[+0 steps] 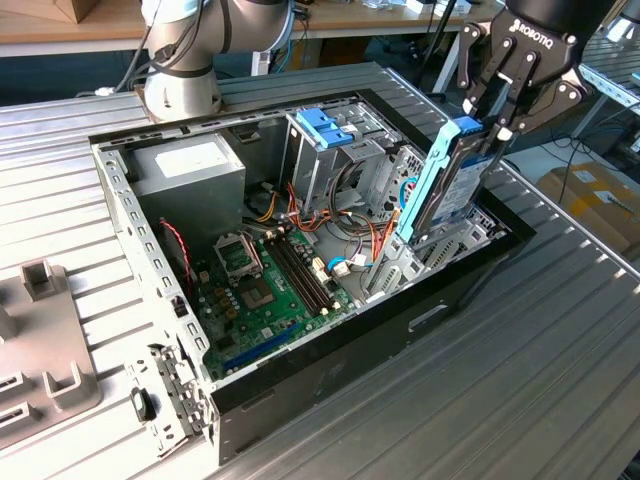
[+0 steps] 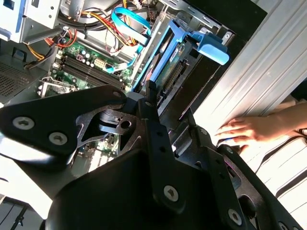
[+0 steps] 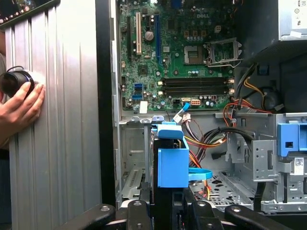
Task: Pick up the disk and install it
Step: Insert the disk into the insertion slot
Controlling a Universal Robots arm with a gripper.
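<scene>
One disk [image 1: 447, 190] in play: the gripper [image 1: 492, 128] is clamping its upper end, fingers closed on it. The disk is standing on edge, tilted, with its lower end going down among the bay brackets at the corner of the case [image 1: 330, 390] on the exterior view's right. Can't tell if it's seated. Its blue rail [image 1: 425, 185] is facing the motherboard [image 1: 262, 290]. The exterior view is also showing the PSU [image 1: 190, 170] and blue-topped cage [image 1: 325, 128], both apart from the disk. Both wrist views are adding a person's hand [image 2: 247, 129] resting on the ribbed table [image 2: 259, 72] beside the case. In the first wrist view it's holding a black round object [image 3: 13, 81] against the table. That view is looking at the disk end-on, with the rail end sitting between the fingers [image 3: 136, 213].
</scene>
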